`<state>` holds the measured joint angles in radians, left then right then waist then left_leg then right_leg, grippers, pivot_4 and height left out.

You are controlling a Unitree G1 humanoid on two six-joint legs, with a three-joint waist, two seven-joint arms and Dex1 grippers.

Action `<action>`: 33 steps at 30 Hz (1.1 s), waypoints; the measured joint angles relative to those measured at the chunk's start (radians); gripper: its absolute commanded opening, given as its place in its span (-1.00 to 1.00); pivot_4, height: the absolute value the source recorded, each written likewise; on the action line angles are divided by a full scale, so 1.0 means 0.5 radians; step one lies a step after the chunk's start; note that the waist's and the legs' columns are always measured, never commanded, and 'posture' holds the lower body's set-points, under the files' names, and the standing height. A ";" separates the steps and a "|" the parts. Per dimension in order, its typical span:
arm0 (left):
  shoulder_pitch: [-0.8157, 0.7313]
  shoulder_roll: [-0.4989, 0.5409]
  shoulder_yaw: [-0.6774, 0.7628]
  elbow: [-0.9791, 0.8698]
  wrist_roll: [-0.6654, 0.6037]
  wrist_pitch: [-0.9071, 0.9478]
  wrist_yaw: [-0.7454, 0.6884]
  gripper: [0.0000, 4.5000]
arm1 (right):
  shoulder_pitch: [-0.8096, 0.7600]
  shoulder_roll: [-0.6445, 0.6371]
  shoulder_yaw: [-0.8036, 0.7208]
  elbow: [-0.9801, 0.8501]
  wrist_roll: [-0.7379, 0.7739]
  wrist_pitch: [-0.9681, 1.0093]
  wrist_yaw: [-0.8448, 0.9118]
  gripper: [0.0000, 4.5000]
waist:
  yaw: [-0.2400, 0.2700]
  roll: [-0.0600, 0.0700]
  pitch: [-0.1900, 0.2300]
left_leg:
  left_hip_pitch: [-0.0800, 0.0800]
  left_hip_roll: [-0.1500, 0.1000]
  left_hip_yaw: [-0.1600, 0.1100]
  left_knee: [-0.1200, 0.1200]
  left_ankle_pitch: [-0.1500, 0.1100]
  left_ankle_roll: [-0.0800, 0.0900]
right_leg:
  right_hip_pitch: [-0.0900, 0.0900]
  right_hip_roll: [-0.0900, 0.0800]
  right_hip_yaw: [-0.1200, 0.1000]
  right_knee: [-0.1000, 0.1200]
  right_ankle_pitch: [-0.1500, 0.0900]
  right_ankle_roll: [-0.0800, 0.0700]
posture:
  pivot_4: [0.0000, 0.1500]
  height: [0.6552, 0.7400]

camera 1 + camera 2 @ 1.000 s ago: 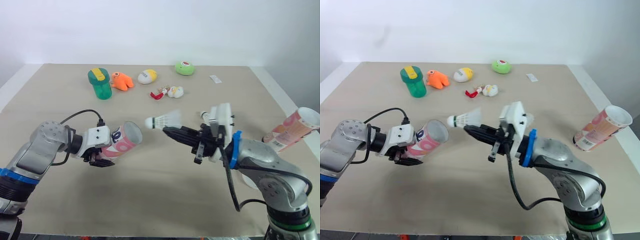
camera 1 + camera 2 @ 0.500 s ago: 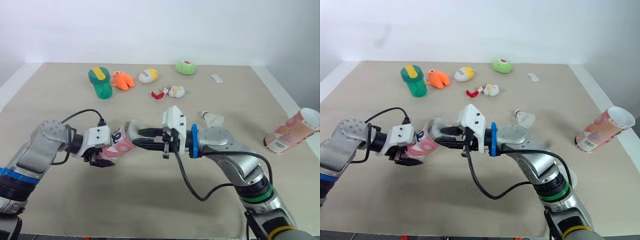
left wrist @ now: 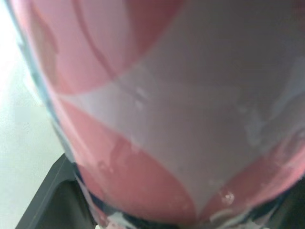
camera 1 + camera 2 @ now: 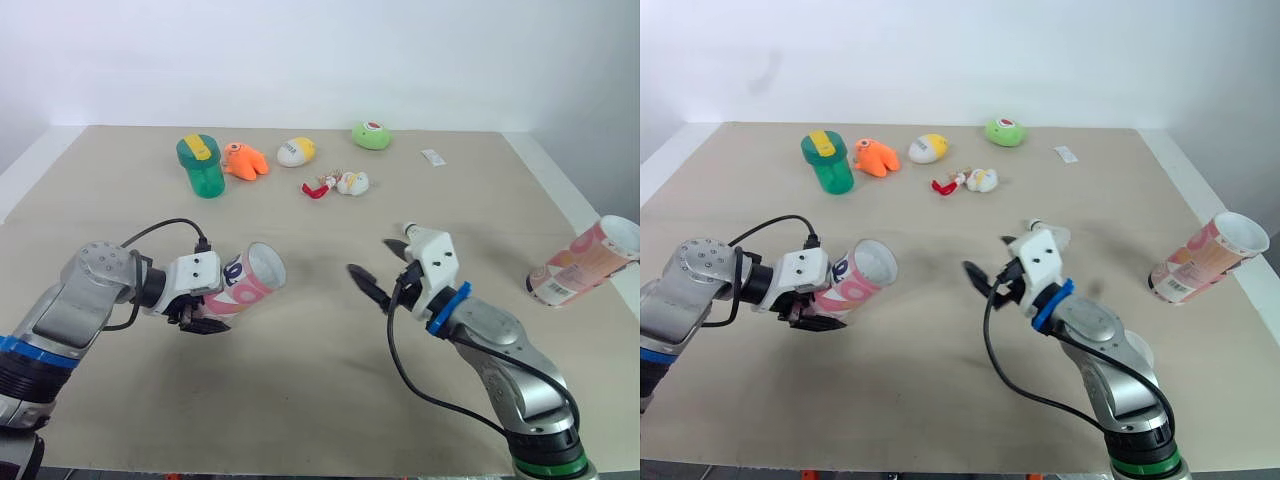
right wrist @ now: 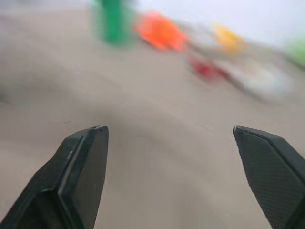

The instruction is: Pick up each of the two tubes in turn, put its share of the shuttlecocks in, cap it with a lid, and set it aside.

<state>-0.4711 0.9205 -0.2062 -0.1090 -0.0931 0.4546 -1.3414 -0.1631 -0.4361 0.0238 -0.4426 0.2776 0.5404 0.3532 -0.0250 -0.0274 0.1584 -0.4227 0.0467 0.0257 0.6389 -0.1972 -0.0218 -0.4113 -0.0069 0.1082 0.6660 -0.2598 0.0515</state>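
Currently, for your log, largest first. The beige table (image 4: 300, 400) carries everything.

The left gripper (image 4: 200, 315) sits at the near left, clenched around a pink-and-white tube (image 4: 248, 280). This tube is held off the table, almost on its side, with its open mouth turned right and slightly up. In the left wrist view the tube wall presses right against the camera, with the black fingers under it.

The right gripper (image 4: 378, 268) hangs over the middle of the table, right of the held tube and clear of it. Its fingers (image 5: 83, 167) are spread wide with nothing between them, and they point back and left toward the toys.

The second tube (image 4: 585, 262) stands upright at the right edge of the table, mouth up, well apart from both grippers.

Far left you have a green cup (image 4: 201, 167) with a yellow piece on its lid, standing upright. Just right of it is an orange toy (image 4: 244, 161), then a yellow-and-white egg-shaped toy (image 4: 296, 151). A green round toy (image 4: 370, 135) sits farthest back.

A small red-and-white cluster (image 4: 335, 185) lies nearer than the egg toy.

One shuttlecock (image 4: 1055, 234) lies on the table just behind the right gripper's white mount, partly hidden by it.

A small white tag (image 4: 432, 157) lies flat at the far right.
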 measured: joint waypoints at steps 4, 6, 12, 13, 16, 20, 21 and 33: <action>-0.015 -0.002 -0.013 0.015 0.002 -0.010 -0.006 0.54 | 0.020 0.142 -0.074 0.093 -0.113 0.027 -0.246 0.97 | 0.000 0.000 0.000 | 0.000 0.001 -0.001 0.000 0.000 0.000 | 0.001 0.001 0.000 0.000 0.000 0.000 | 1.00 1.00; -0.030 -0.003 -0.028 0.024 0.005 -0.025 -0.013 0.54 | 0.005 0.222 -0.113 0.203 -0.166 0.046 -0.368 0.97 | 0.001 0.000 0.000 | 0.000 0.000 0.000 0.000 0.000 0.000 | 0.001 0.000 0.001 0.000 0.001 0.000 | 1.00 1.00; -0.033 0.000 -0.030 0.024 0.005 -0.025 -0.021 0.54 | -0.176 0.324 -0.147 0.527 -0.217 -0.009 -0.457 0.97 | -0.001 0.000 0.000 | 0.000 0.000 0.001 0.000 0.000 0.000 | 0.001 0.000 0.002 0.000 0.001 0.001 | 1.00 1.00; -0.029 0.002 -0.027 0.021 0.004 -0.025 -0.022 0.54 | -0.211 0.332 -0.155 0.583 -0.218 -0.033 -0.460 0.97 | -0.001 0.000 0.000 | 0.000 0.000 0.001 0.000 0.000 0.000 | 0.001 0.000 0.002 0.000 0.001 0.001 | 1.00 1.00; -0.018 0.011 -0.020 0.012 -0.005 -0.021 -0.019 0.54 | -0.311 0.350 -0.162 0.749 -0.232 -0.120 -0.459 0.97 | -0.004 0.000 0.000 | 0.000 0.000 0.001 -0.001 0.000 0.000 | 0.000 0.000 0.002 0.000 0.000 0.001 | 1.00 1.00; 0.015 0.022 0.003 -0.036 -0.007 0.014 0.006 0.54 | -0.511 0.373 -0.183 1.067 -0.253 -0.219 -0.466 0.75 | -0.011 0.001 0.001 | 0.000 0.000 0.001 -0.001 0.000 0.000 | 0.000 0.000 0.002 0.000 0.001 0.002 | 1.00 1.00; 0.016 0.023 0.004 -0.038 -0.007 0.016 0.006 0.54 | -0.518 0.374 -0.187 1.075 -0.253 -0.222 -0.467 0.70 | -0.011 0.001 0.001 | 0.000 0.000 0.001 -0.001 0.000 0.000 | 0.000 0.001 0.002 0.000 0.001 0.002 | 1.00 1.00; 0.046 0.039 0.026 -0.079 -0.014 0.069 0.028 0.54 | -0.697 0.359 -0.286 1.281 -0.216 -0.238 -0.395 -0.99 | -0.034 0.001 0.001 | 0.000 -0.001 0.000 -0.003 0.000 0.000 | 0.000 0.000 0.001 0.000 0.004 0.009 | 1.00 1.00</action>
<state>-0.4480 0.9399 -0.1930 -0.1483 -0.1002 0.4889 -1.3274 -0.5118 -0.2567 -0.1193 0.1979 0.1695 0.4212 0.1559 -0.0419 -0.0268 0.1589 -0.4227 0.0464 0.0256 0.6372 -0.1972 -0.0217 -0.4112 -0.0068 0.1090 0.6658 -0.2578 0.0559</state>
